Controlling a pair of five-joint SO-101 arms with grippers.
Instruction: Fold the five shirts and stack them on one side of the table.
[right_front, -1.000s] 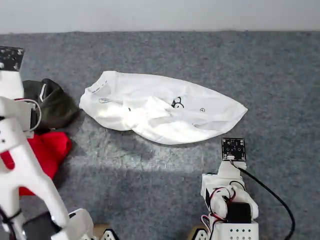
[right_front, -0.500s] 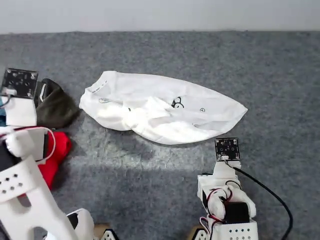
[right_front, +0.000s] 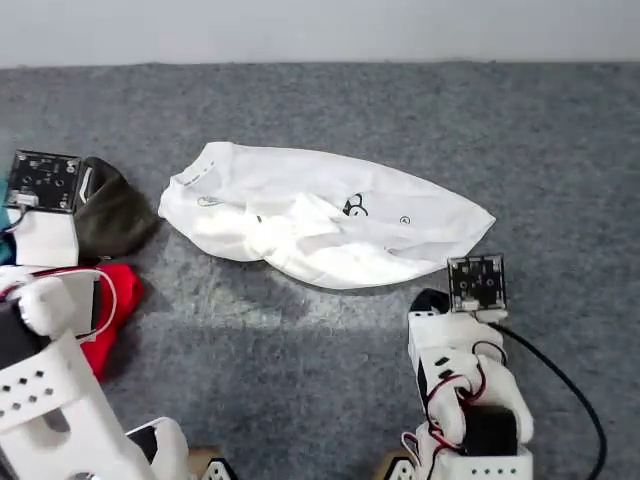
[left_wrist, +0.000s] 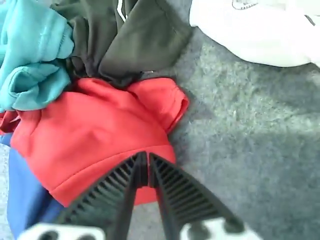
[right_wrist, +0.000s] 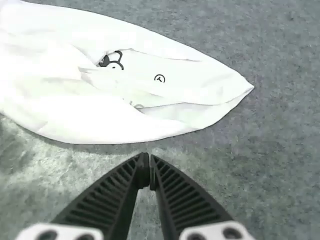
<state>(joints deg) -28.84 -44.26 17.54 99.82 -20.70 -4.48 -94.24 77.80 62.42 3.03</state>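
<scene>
While the white shirt (right_front: 320, 225) lies crumpled at the middle of the table (right_front: 300, 380), the red shirt (left_wrist: 95, 140) is heaped with others near the left arm. The left gripper (left_wrist: 148, 170) is held clenched, empty, over the red shirt; the right gripper (right_wrist: 149, 172), likewise, beside the white shirt.

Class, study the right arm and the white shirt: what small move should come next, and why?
Probably open the right pincer and ease it forward to the near edge of the white shirt: the pincer is shut and empty, just short of the shirt, which lies crumpled.
</scene>
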